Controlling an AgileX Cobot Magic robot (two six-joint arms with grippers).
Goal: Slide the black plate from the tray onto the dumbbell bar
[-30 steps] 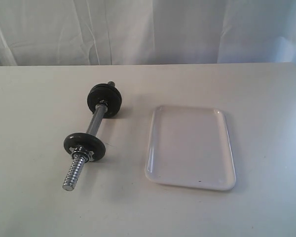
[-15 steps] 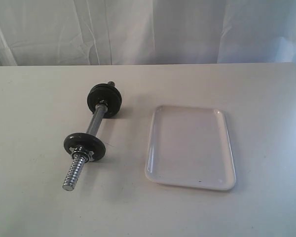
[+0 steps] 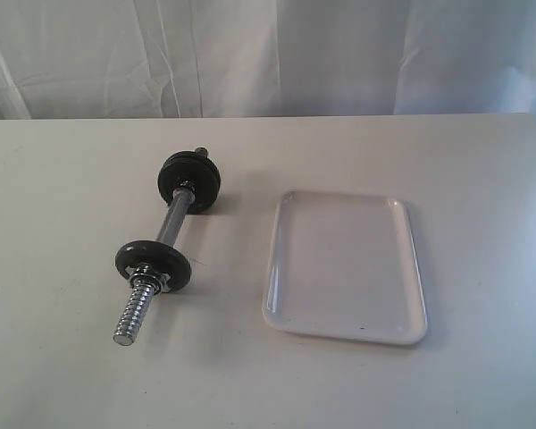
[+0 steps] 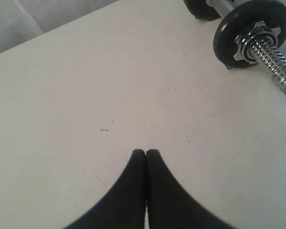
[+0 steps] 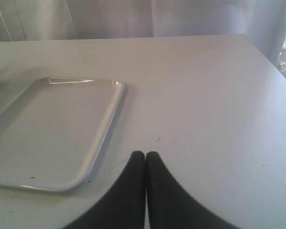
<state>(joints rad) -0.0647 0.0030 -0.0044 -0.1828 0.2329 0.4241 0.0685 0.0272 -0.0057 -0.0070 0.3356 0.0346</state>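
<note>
The white tray [image 3: 273,268] lies on the table's right half with nothing in it, and no loose black plate shows in any view. To its left lies the chrome dumbbell bar [image 3: 171,219], slanting away from the front. It carries one black disc [image 3: 154,261] near its threaded front end, backed by a chrome nut, and a thicker black disc group [image 3: 189,180] at the far end. Neither arm appears in the exterior view. My left gripper [image 4: 146,152] is shut and empty over bare table, apart from the front disc [image 4: 227,36]. My right gripper [image 5: 146,154] is shut and empty beside the tray's rim [image 5: 105,126].
A white curtain [image 3: 268,54] hangs behind the table's far edge. The table's right edge [image 5: 276,67] runs well away from the tray side. Bare tabletop [image 3: 62,214] stretches left of the bar.
</note>
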